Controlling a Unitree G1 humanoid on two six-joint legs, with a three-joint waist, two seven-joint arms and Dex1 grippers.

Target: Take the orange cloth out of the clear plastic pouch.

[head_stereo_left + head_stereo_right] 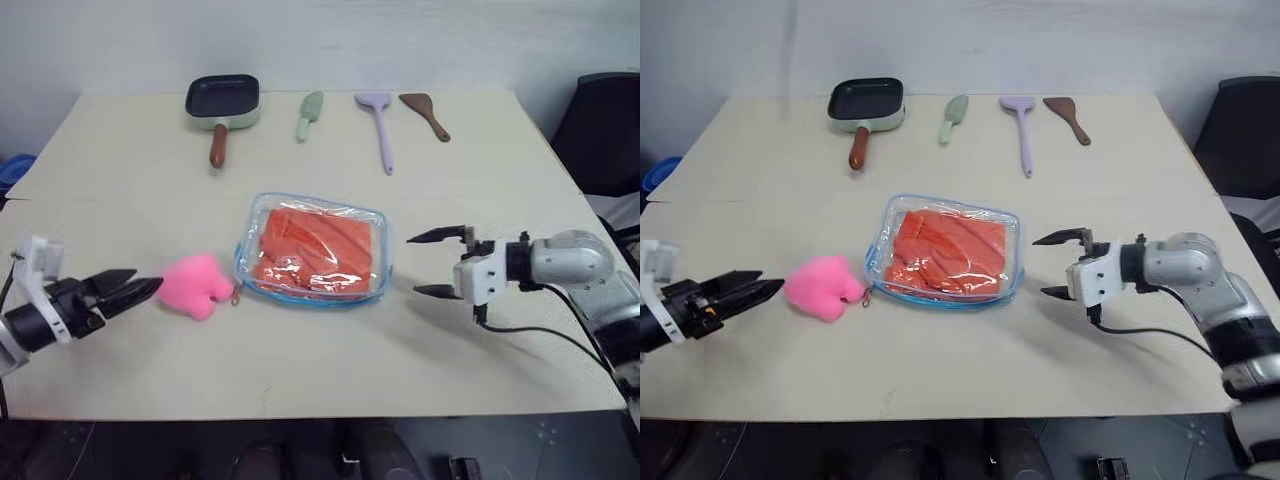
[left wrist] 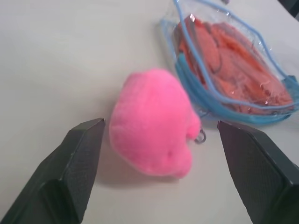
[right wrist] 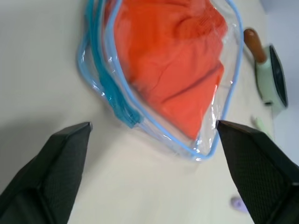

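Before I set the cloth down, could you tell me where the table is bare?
Bare: the near strip in front of the clear plastic pouch, and the band between it and the pan and spatulas. Crowded: the pouch's left, by the pink plush toy.

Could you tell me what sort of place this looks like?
Probably a lab or test bench set up with kitchen props, not a real kitchen: a plain table against a bare wall, a pan and three utensils laid in a neat row, plus a pouch and pink plush toy.
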